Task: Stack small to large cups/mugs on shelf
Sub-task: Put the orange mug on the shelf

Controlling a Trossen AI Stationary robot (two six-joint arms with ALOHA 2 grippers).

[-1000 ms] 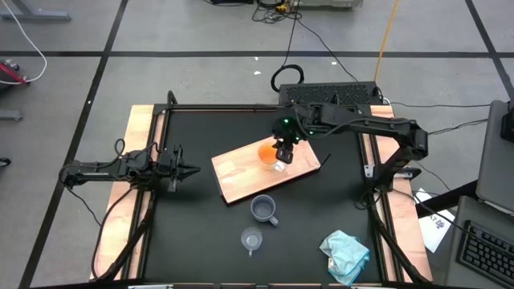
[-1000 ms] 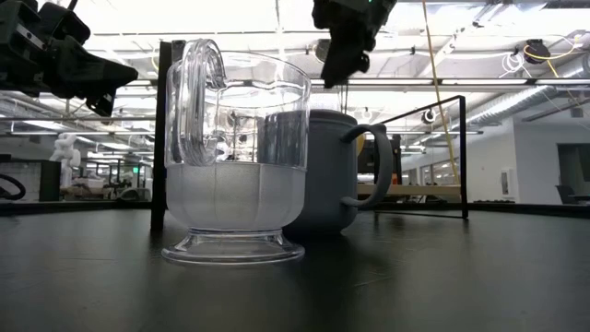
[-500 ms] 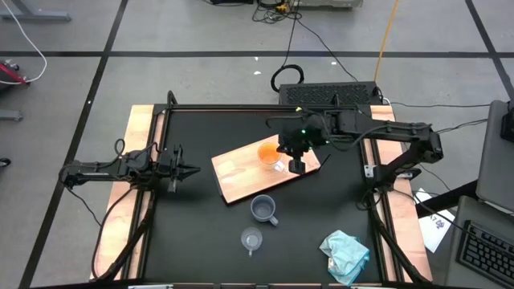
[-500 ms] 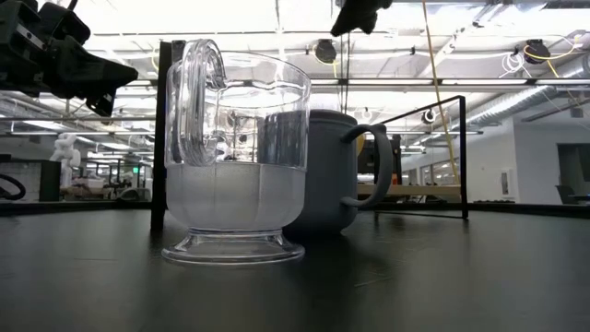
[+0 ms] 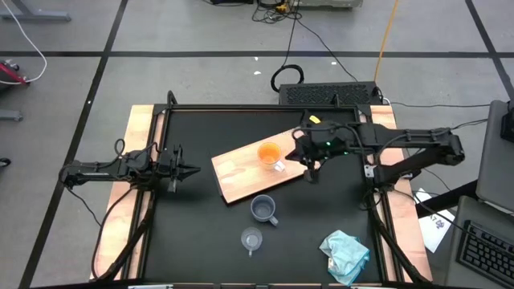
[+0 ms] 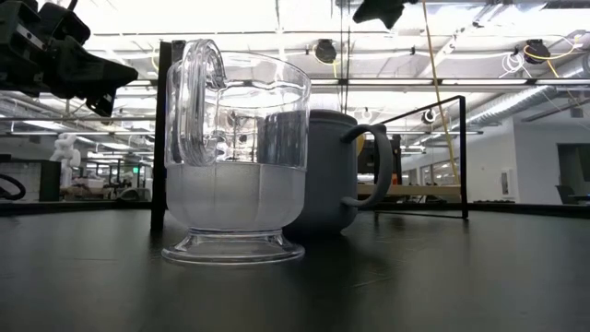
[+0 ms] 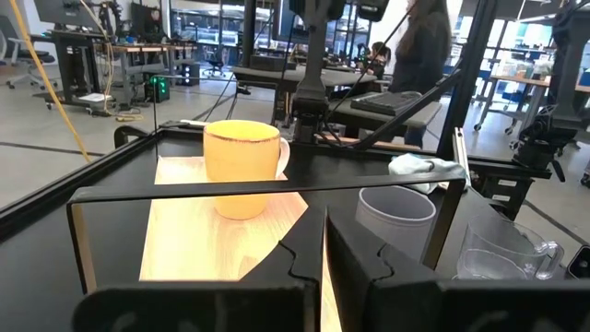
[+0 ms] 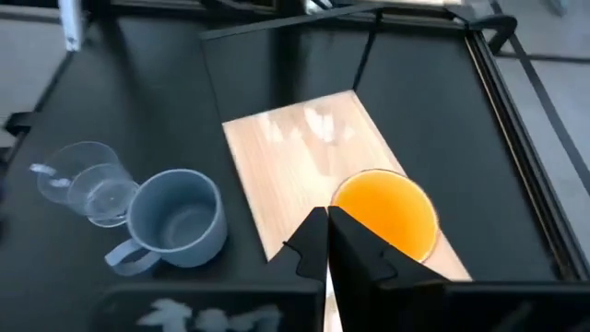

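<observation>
Teal cloth (image 5: 346, 251) lies near glass cup (image 5: 252, 239).

mug (image 5: 268, 152) on the shelf (image 5: 241, 172), handled mug (image 5: 263, 209) just before it, glass cup (image 5: 251, 239) nearer still

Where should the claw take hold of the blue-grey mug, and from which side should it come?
Grip the blue-grey mug by its rim wall, coming from above. It stands upright with its mouth open, and its handle points toward the table's front-right, so one finger could go inside, probably on the side away from the handle and the clear glass cup.
</observation>
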